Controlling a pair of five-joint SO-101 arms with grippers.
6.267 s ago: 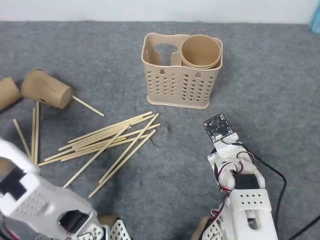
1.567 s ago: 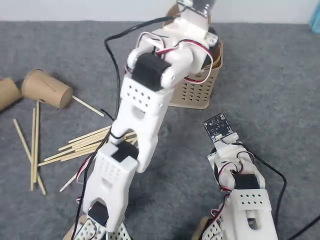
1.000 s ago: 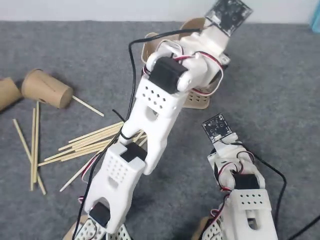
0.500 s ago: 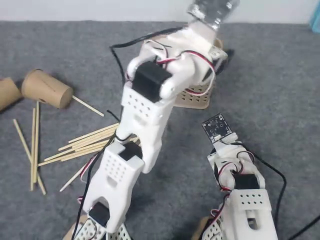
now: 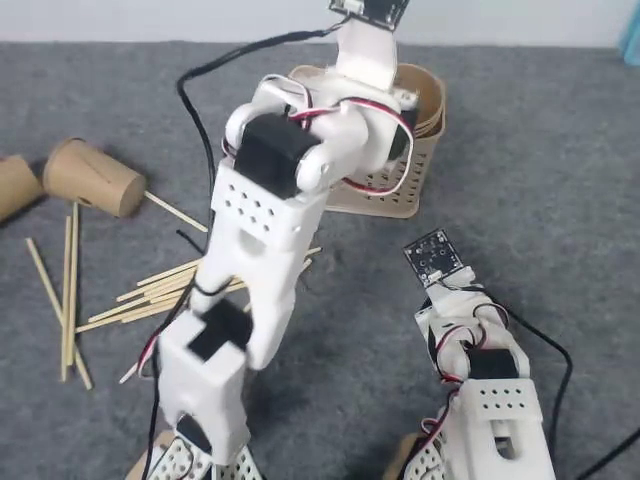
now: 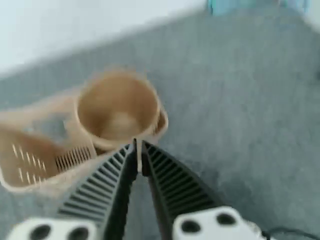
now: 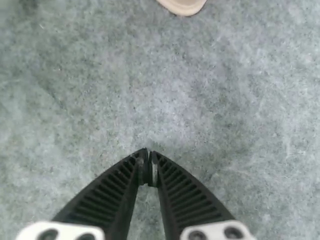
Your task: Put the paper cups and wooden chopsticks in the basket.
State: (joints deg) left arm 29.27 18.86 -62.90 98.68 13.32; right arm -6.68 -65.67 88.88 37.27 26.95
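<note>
left fingers: left gripper (image 6: 137, 150) has its pads pressed together with nothing between them. The tips hang over the basket (image 6: 30, 162), just beside the nested cups (image 6: 117, 112).
right fingers: right gripper (image 7: 148, 170) is likewise pressed together and empty, low over the bare grey mat (image 7: 240, 90) near a basket corner.
task items: the nested cups sit in the basket's right compartment. A loose cup (image 5: 92, 178) lies on its side at far left, with a second cup (image 5: 14, 185) beside it, cut by the frame edge. The chopstick pile (image 5: 150, 293) lies on the mat near the left arm, a few more sticks (image 5: 70, 280) lie further left, and a single stick (image 5: 176, 212) is just beside the loose cup.
step (my read): nothing is held, so a pickup comes next. Everything loose lies left of the basket, so it falls to the left arm.
how: lift clear of the rim before swinging, and spread the fingers before descending. Pinch sticks across the pile at mid-length so they hang level.
edges: the basket rim and cup lip are right under the tips, so a low exit could snag or tip them. The left arm's cable (image 5: 181, 88) loops out towards the loose cups.
room: there is open mat right of the basket and between the basket and the right arm.
second compartment: hidden by the arm from above and blurred in the wrist view, so I can't confirm it's free.
</note>
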